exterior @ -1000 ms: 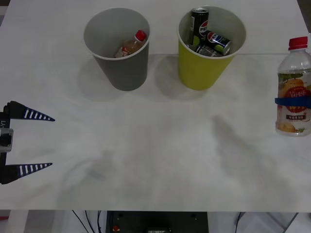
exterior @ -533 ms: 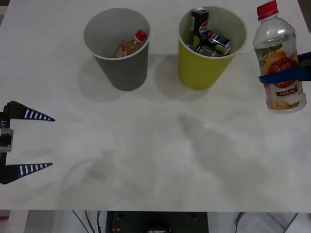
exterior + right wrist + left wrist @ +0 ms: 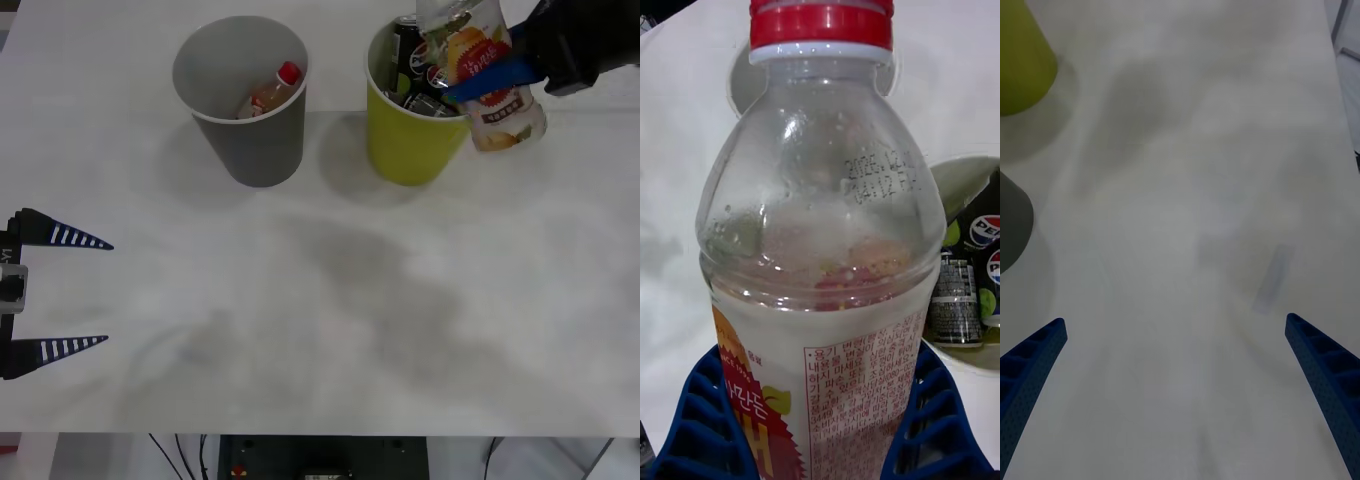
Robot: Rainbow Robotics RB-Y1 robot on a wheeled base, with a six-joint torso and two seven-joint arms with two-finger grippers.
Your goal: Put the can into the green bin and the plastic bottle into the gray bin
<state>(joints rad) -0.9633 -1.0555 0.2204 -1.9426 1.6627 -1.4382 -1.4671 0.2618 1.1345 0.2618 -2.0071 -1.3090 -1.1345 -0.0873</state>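
Observation:
My right gripper (image 3: 495,78) is shut on the plastic bottle (image 3: 483,70), a clear one with a yellow-orange label. It hangs tilted in the air over the right rim of the green bin (image 3: 405,150). In the right wrist view the bottle (image 3: 827,247) with its red cap (image 3: 820,26) stands between my blue fingers (image 3: 692,427). Dark Pepsi cans (image 3: 425,85) lie inside the green bin. The gray bin (image 3: 255,145) stands to its left. My left gripper (image 3: 75,292) rests open at the table's left edge.
A peach-orange bottle with a red cap (image 3: 270,92) leans inside the gray bin. The white table (image 3: 330,320) spreads wide in front of both bins. The left wrist view catches the green bin (image 3: 1022,67) and the gray bin (image 3: 1011,221) at its side.
My right gripper has carried the bottle up, leftward and toward the far side, from the table's right edge to the green bin's right rim. The left arm has not moved.

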